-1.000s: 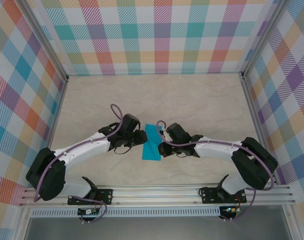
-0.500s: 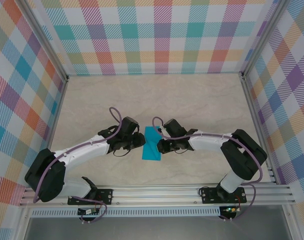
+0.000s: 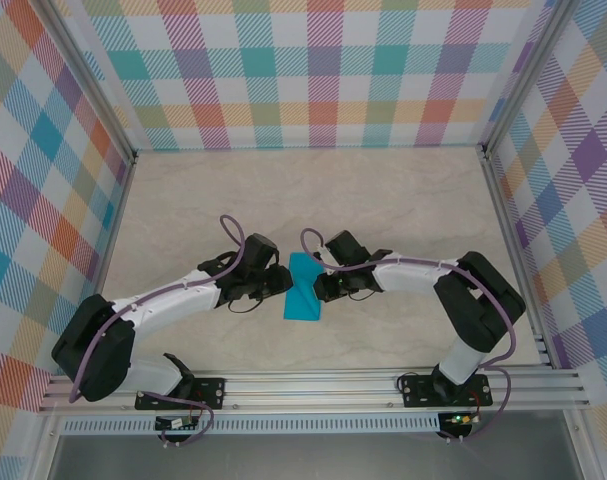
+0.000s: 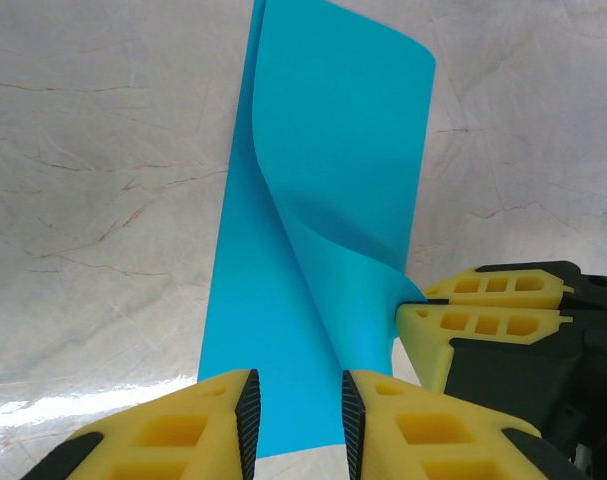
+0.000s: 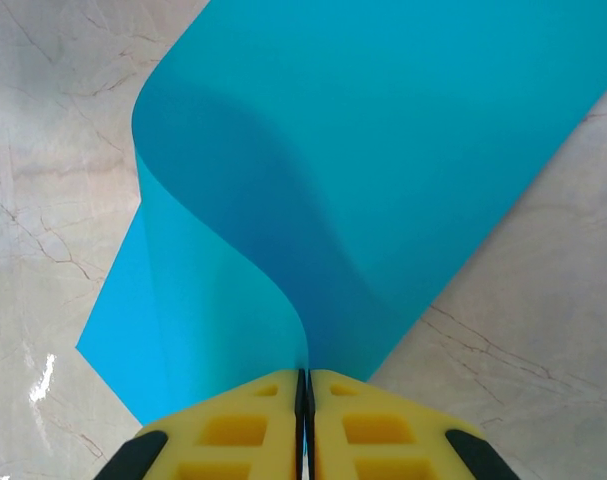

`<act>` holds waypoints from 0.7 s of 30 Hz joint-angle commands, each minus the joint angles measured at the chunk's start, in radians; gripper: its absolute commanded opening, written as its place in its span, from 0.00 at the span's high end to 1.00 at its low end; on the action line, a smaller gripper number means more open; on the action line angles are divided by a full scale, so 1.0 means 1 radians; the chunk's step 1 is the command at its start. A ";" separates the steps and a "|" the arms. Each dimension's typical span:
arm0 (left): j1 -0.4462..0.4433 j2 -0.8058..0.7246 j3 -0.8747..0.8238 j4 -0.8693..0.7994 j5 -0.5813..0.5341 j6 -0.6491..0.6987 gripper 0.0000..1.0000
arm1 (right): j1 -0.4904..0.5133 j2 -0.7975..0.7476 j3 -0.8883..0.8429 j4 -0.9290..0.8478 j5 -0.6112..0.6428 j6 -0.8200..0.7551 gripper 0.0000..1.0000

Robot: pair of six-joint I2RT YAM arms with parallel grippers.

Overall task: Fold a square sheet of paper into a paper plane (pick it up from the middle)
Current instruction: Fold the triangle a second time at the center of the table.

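The square sheet of paper (image 3: 303,288) is teal-blue and lies on the table between my two grippers, partly folded over itself. In the right wrist view my right gripper (image 5: 305,376) is shut on the paper's (image 5: 383,170) edge, and the sheet curls up from the pinch in an S-shaped bend. In the left wrist view my left gripper (image 4: 299,398) is open a finger's width, its jaws straddling the near edge of the paper (image 4: 323,200). A raised fold runs toward its right pad. Opposite it the right gripper's yellow fingers (image 4: 493,310) clamp the right edge. From above, the left gripper (image 3: 282,281) and right gripper (image 3: 321,288) face each other across the sheet.
The marbled table (image 3: 313,200) stretches open behind the paper. Checkered walls close in the left, back and right sides. An aluminium rail (image 3: 313,385) carrying both arm bases runs along the near edge.
The right arm's elbow has swung in and its gripper has pushed the pinched edge slightly down, so the sheet bends up more. The left jaws have narrowed.
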 commanded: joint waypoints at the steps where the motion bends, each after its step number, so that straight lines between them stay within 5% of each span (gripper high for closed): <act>1: -0.004 0.014 -0.011 0.029 0.019 -0.006 0.71 | -0.007 0.024 0.033 -0.024 -0.031 -0.041 0.89; 21: -0.004 0.030 -0.017 0.071 0.054 -0.019 0.74 | -0.010 0.064 0.073 -0.079 0.008 -0.060 0.89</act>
